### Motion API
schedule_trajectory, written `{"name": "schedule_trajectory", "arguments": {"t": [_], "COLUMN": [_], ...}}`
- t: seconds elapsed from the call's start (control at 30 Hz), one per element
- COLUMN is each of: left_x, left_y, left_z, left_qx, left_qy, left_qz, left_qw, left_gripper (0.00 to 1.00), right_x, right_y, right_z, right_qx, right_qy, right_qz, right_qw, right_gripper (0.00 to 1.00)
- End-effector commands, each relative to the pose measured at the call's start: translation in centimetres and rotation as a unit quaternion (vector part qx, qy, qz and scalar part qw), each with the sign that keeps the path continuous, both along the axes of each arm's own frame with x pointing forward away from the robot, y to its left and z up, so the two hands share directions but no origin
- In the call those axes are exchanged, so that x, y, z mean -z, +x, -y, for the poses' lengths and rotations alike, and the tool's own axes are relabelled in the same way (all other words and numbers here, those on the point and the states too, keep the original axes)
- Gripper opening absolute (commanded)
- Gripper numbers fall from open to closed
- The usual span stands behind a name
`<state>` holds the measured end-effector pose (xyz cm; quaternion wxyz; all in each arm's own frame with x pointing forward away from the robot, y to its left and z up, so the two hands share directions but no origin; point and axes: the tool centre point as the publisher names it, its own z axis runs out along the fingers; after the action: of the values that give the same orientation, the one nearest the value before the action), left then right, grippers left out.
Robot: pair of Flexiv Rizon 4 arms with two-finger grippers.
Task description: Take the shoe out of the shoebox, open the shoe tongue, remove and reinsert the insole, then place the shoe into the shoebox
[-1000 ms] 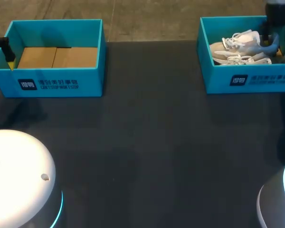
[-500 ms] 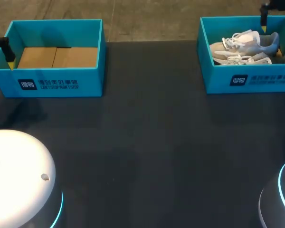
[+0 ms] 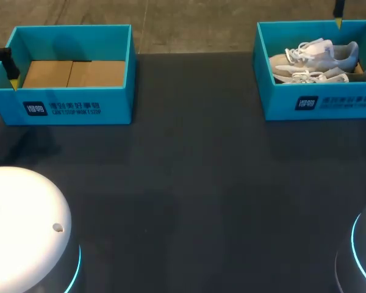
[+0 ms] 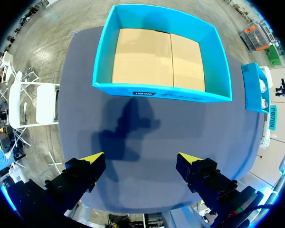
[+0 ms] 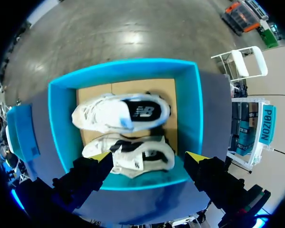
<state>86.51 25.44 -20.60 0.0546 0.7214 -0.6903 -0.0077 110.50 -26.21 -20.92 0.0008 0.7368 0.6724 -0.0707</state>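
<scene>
Right wrist view: shoes (image 5: 121, 114) in shoebox (image 5: 188, 111) under parted fingers (image 5: 99, 156).

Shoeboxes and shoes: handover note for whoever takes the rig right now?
Left hand: open, empty, over the table, short of the empty left shoebox.
Right hand: open, empty, above the right shoebox.
Both shoes are in the right shoebox: far shoe by the back wall, near shoe by the front wall.
Done: can't tell; no shoe is out, so either nothing has begun or everything is finished.
Left, if not begun: lift a shoe out, open its tongue, take the insole out and reinsert it, re-box.
</scene>
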Motion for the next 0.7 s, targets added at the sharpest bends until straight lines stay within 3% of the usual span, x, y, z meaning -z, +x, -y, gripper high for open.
{"name": "schedule_trajectory", "arguments": {"t": [0.03, 0.3, 0.7], "left_x": [0.0, 0.0, 0.0], "left_y": [-0.1, -0.1, -0.1], "left_z": [0.0, 0.0, 0.0], "left_qx": [0.000, 0.000, 0.000], "left_qy": [0.001, 0.001, 0.001], "left_qz": [0.000, 0.000, 0.000], "left_qw": [1.000, 1.000, 1.000], "left_gripper": [1.00, 1.00, 1.00], "right_x": [-1.8, -3.0, -2.4], "right_y": [-4.6, -7.3, -11.0], "right_z": [-1.5, -4.5, -7.9], "right_qx": [-0.010, -0.022, -0.024], "right_qy": [0.003, 0.001, 0.015], "right_qz": [0.044, 0.056, 0.059], "right_qw": [0.999, 0.998, 0.998], "right_gripper": [1.00, 1.00, 1.00]}}
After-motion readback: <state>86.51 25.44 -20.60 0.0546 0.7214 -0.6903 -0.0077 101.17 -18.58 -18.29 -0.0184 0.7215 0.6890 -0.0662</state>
